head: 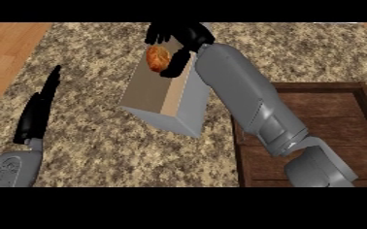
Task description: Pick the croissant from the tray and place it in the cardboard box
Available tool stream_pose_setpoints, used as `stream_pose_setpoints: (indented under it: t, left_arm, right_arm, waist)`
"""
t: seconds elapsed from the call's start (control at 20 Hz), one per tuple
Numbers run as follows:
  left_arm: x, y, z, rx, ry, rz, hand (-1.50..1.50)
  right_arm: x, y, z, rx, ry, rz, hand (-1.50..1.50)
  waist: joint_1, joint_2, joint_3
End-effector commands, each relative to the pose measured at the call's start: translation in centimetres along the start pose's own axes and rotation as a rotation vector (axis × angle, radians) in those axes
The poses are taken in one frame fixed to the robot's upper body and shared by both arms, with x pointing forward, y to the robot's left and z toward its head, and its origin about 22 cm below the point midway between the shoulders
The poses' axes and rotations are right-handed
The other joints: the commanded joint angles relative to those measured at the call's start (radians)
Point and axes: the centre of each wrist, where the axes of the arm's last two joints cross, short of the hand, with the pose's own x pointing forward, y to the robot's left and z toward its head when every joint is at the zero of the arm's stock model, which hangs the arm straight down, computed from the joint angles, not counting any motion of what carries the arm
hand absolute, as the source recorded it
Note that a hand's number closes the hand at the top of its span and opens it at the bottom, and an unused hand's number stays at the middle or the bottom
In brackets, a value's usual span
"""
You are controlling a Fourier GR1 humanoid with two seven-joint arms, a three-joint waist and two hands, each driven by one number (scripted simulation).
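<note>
Over on the far left, a strip of pale orange wooden floor [18,48] shows beyond the counter's edge. Next comes the speckled beige-and-brown granite countertop [93,140], filling most of the view. Low on the left, the robot's black left hand [39,109] is resting edge-on, fingers straight and pressed together, pointing up the view, touching nothing, its grey forearm [16,167] coming in at the bottom corner.

Moving to the middle: the tall open brown cardboard box [161,89] with pale grey outer walls stands on the counter, its opening facing up at us. Right at its far rim sits the action: the golden-brown, lumpy croissant [157,58] is up off the counter, over the box's top end, pinched by the black right hand [175,34]. Fingers are curled over it from above, thumb down along its right side.

The long grey right forearm [243,97] slants down from that hand to the lower right, crossing over the dark brown wooden tray [337,106] with its raised rim, just right of the box.
</note>
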Motion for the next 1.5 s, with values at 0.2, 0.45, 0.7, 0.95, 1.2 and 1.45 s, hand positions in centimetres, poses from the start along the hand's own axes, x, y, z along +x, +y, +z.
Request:
stream_pose_setpoints:
  t: [0.2,0.45,0.7,0.95,1.2,1.45]
  left_arm:
    - [0.9,0.9,-1.1,-0.004,-0.001,-0.015,0.00]
    - [0.0,-0.4,-0.3,-0.005,0.006,-0.005,0.00]
    - [-0.5,1.6,-0.5,0.051,0.034,0.001,0.00]
    - [-0.1,0.3,1.0,0.041,0.045,0.000,0.00]
    - [-0.7,2.1,0.6,0.061,0.037,0.009,0.00]
    - [-0.9,1.4,0.1,0.039,0.026,0.009,0.00]
  right_arm:
    - [-0.5,0.9,0.3,-0.069,-0.083,-0.116,-1.50]
    - [-0.1,-0.2,0.1,-0.241,-0.130,-0.268,-1.50]
    - [-1.2,-1.5,0.2,-0.283,-0.156,-0.423,-1.50]
    - [-4.3,-5.4,2.2,-0.307,-0.165,-0.506,-1.50]
    - [-9.1,-10.8,6.5,-0.367,-0.112,-0.488,-1.50]
    - [-12.7,-15.0,11.5,-0.383,-0.085,-0.452,-1.50]
  waist:
    - [0.005,0.002,0.001]
    - [0.001,0.002,0.001]
    - [-0.044,-0.001,0.001]
    - [-0.056,-0.008,0.002]
    - [-0.049,-0.002,0.002]
    - [-0.044,0.011,0.002]
